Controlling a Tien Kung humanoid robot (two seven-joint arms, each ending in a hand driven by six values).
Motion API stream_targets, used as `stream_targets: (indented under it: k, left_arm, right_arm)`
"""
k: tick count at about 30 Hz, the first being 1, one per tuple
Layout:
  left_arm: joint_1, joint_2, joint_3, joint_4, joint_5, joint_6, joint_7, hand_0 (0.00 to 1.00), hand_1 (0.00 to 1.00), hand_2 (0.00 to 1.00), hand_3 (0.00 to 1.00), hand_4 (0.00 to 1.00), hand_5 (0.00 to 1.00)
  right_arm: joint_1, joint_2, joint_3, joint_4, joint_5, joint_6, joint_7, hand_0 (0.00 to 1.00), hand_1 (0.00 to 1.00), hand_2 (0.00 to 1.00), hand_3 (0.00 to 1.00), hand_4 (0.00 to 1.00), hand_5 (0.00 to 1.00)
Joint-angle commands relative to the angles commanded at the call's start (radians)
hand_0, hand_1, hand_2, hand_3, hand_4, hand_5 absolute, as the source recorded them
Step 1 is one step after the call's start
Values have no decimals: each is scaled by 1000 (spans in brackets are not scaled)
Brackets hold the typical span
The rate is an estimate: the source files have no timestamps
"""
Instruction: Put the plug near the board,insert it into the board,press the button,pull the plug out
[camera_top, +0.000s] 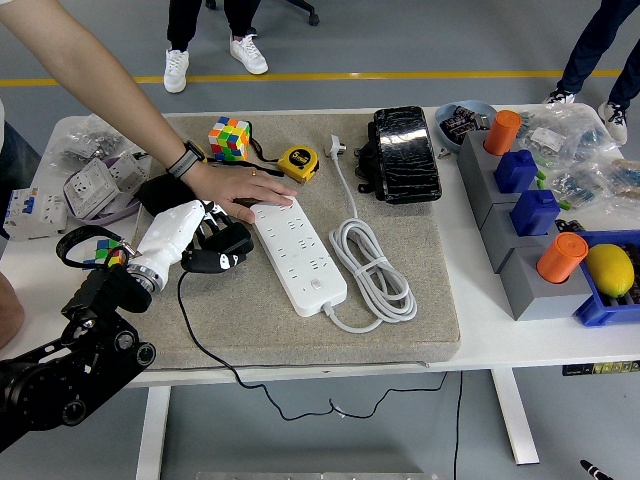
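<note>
A white power strip (300, 251) lies on the grey mat (400, 320), with its white cable coiled (373, 270) to its right. My left hand (205, 245), white with dark fingers, is shut on a black plug (228, 243) and holds it just left of the strip, clear of the sockets. The plug's black cord (195, 335) trails down over the table's front edge. A person's hand (235, 185) presses flat on the strip's far end. My right hand is out of view.
A Rubik's cube (229, 138), a yellow tape measure (297, 162) and a black pouch (405, 153) lie at the back. Grey blocks with orange and blue pieces (525, 215) and a lemon (610, 268) stand at the right. Sockets and bags (95, 180) lie at the left.
</note>
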Motion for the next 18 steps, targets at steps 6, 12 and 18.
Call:
stream_targets:
  k: [6, 12, 18]
  left_arm:
    - [8, -7, 1, 13, -3, -2, -1, 337, 489, 524, 567, 756, 78]
    - [10, -6, -10, 17, -30, -18, -15, 424, 574, 558, 599, 900, 303]
    - [16, -5, -31, 15, -44, -25, -41, 606, 740, 757, 777, 998, 472]
  right_arm:
    - [-1, 3, 5, 1, -2, 0, 0, 568, 639, 612, 545, 948, 502]
    - [-3, 4, 7, 0, -1, 1, 0, 569, 639, 612, 545, 950, 500]
    - [-3, 4, 12, 1, 0, 5, 1, 569, 639, 612, 546, 951, 500]
